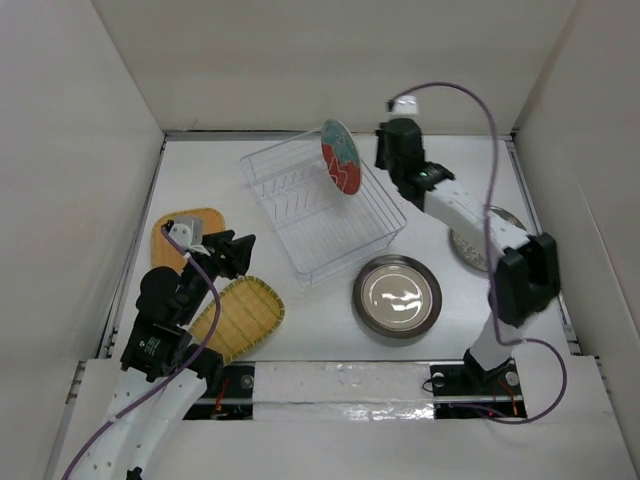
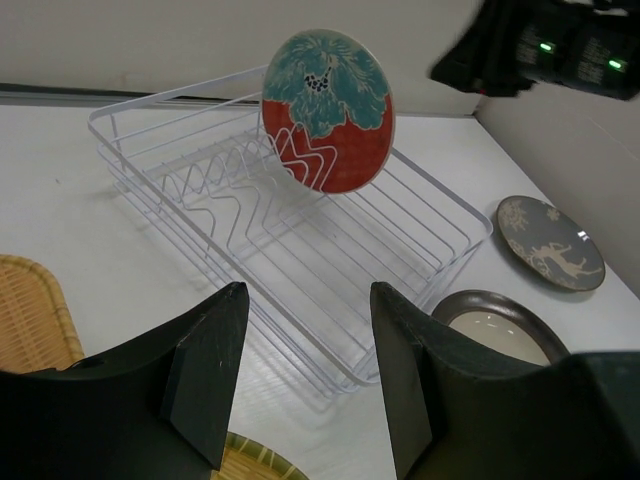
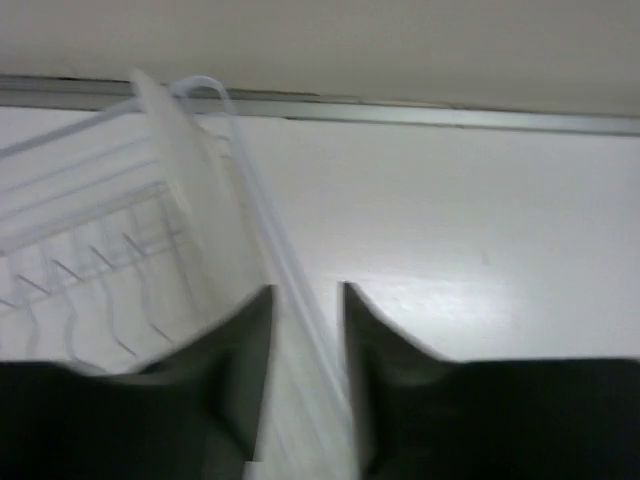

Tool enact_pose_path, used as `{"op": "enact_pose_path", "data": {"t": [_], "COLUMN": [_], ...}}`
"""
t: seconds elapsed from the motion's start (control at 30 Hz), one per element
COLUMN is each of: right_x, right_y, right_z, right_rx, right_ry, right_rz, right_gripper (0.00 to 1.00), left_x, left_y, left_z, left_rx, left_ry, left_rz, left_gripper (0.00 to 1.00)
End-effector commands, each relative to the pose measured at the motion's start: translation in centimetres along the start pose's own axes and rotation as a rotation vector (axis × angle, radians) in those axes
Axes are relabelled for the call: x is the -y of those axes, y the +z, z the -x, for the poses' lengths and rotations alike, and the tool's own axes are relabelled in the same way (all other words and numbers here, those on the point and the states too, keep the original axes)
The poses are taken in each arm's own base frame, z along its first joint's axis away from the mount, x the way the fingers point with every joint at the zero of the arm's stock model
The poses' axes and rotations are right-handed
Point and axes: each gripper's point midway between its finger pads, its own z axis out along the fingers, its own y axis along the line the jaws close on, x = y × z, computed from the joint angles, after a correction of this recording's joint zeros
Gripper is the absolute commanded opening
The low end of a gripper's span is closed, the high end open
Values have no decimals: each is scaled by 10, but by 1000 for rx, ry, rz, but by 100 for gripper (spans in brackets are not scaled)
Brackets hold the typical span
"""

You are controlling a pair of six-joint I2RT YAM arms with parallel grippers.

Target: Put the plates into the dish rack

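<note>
A clear wire-framed dish rack (image 1: 330, 235) sits skewed mid-tabletop. A round red-and-teal plate (image 2: 328, 110) stands on edge among the prongs at its far end. Flat on the tabletop lie a shiny dark metallic plate (image 1: 397, 296) near the rack, a grey deer plate (image 2: 551, 243) beyond it, and to the left a yellow woven oblong plate (image 1: 245, 315) and an orange woven plate (image 1: 163, 243).

No text, label, brand or number is readable on anything here.
</note>
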Motion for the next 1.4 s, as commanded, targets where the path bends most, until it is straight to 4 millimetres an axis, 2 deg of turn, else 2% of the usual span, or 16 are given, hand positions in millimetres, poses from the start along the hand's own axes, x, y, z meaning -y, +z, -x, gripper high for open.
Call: {"op": "enact_pose_path", "data": {"t": [0.0, 0.03, 0.07, 0.1, 0.17, 0.2, 0.23, 0.27, 0.3, 0.37, 0.43, 0.67, 0.9, 1.03, 1.23, 1.37], "right_x": [80, 101, 139, 163, 201, 238, 258, 274, 302, 323, 343, 350, 331, 331, 337, 335], "right_y": [-67, -74, -70, -92, -105, -114, -132, -141, -156, -176, -191, -187, -139, -129, -128, -129], "right_z": [78, 65, 11, 11, -30, -82, -91, -108, -151, -173, -207, -269, -280, -287, -288, -290], "right_rx": [300, 305, 250, 298, 267, 201, 219, 206, 140, 124, 76, -67, -134, -142, -130, -127], "right_ry": [500, 565, 645, 711, 801, 806, 830, 834, 841, 864, 908, 1083, 1197, 1267, 1345, 1352], "right_rz": [-12, -43, -148, -182, -288, -436, -496, -552, -671, -740, -798, -743, -497, -456, -455, -451], "right_gripper": [13, 0, 0, 0, 0, 0, 3, 23, 35, 60, 69, 73, 67, 59, 33, 1], "left_x": [9, 10, 12, 12, 14, 13, 13, 16, 15, 16, 17, 17, 17, 16, 15, 14], "left_y": [-6, -8, -12, -14, -18, -19, -19, -20, -21, -23, -23, -24, -22, -21, -19, -18], "left_z": [17, 18, 22, 24, 28, 27, 27, 27, 28, 28, 28, 28, 26, 25, 24, 22], "left_rx": [67, 73, 89, 100, 118, 117, 118, 119, 122, 126, 125, 128, 117, 111, 107, 100], "left_ry": [7, 6, 5, 6, 4, 2, 2, 1, -1, -3, -4, -7, -9, -9, -6, -5], "left_rz": [-44, -49, -55, -52, -59, -53, -55, -68, -65, -66, -69, -65, -63, -57, -54, -51], "left_gripper": [49, 49, 49, 49, 48, 47, 45, 43, 39, 38, 37, 43, 44, 45, 45, 45]}}
